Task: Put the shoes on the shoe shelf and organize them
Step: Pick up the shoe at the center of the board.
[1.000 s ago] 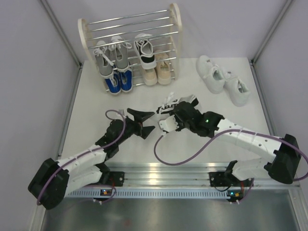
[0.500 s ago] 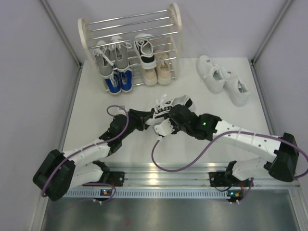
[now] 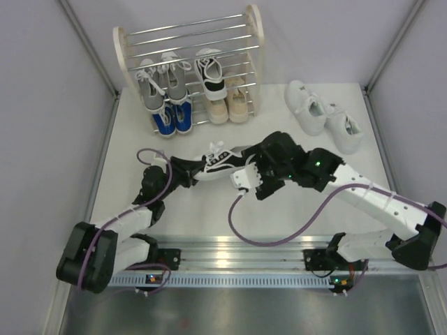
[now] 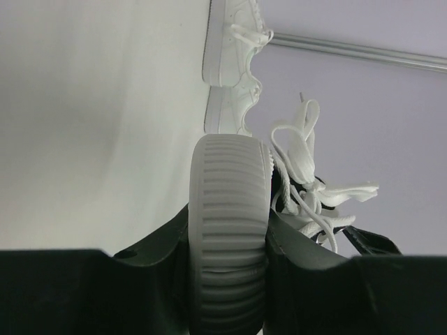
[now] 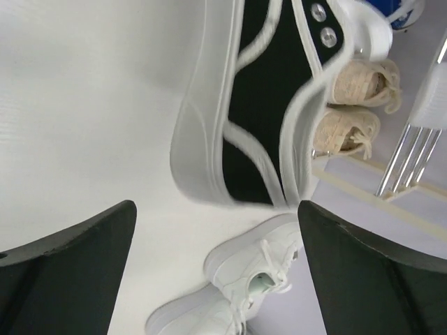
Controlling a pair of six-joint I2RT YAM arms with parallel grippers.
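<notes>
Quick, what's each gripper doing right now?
Left gripper: closed on the toe of the black-and-white shoe.
Right gripper: open, holding nothing.

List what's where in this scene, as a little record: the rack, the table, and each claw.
Shelf: grey pair, blue pair, beige pair, one black-and-white shoe
Table: white pair, right of shelf
Left gripper: shut on toe of the mate
Right gripper: open, fingers either side of the mate's heel, not touching
Left to place: mate, white pair
</notes>
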